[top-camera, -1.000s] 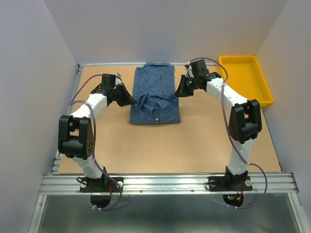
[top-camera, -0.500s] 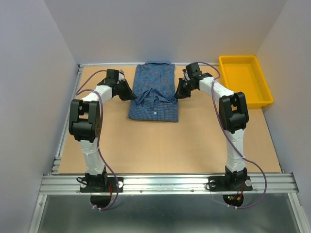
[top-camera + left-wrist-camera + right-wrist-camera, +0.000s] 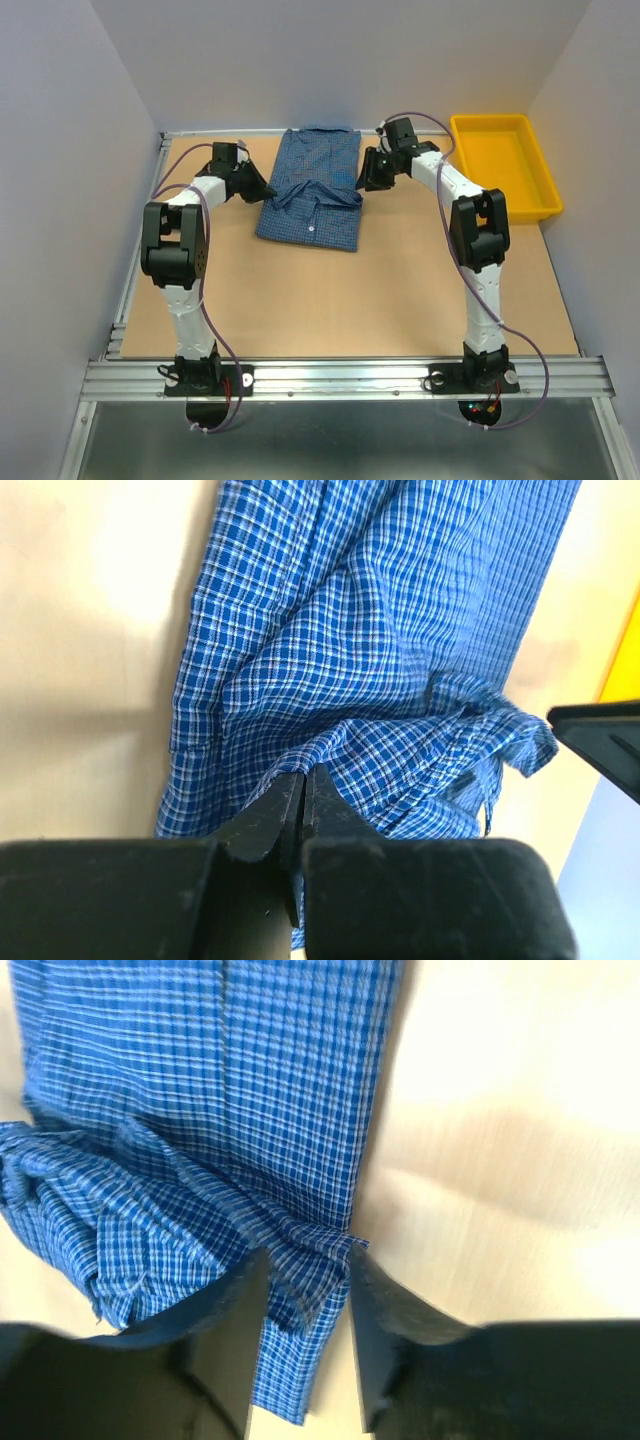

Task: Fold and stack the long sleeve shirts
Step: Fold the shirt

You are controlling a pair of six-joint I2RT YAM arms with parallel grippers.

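Observation:
The long sleeve shirt (image 3: 310, 200), blue check cloth with white buttons, lies partly folded at the back middle of the table, its near half doubled into a rumpled flap. My left gripper (image 3: 268, 192) is at its left edge. In the left wrist view its jaws (image 3: 303, 772) are pressed together on a fold of the shirt (image 3: 380, 630). My right gripper (image 3: 362, 183) is at the shirt's right edge. In the right wrist view it (image 3: 308, 1265) stands open, and a corner of the shirt (image 3: 250, 1090) lies loose between its fingers.
A yellow bin (image 3: 505, 160) stands at the back right corner, just right of the right arm. The brown table top (image 3: 330, 300) reaches from the shirt to the metal rail at the near edge. Grey walls close in both sides.
Both grippers have carried the shirt's near part toward the back, and the shirt now lies skewed to the left. The right gripper has opened and let go of the cloth.

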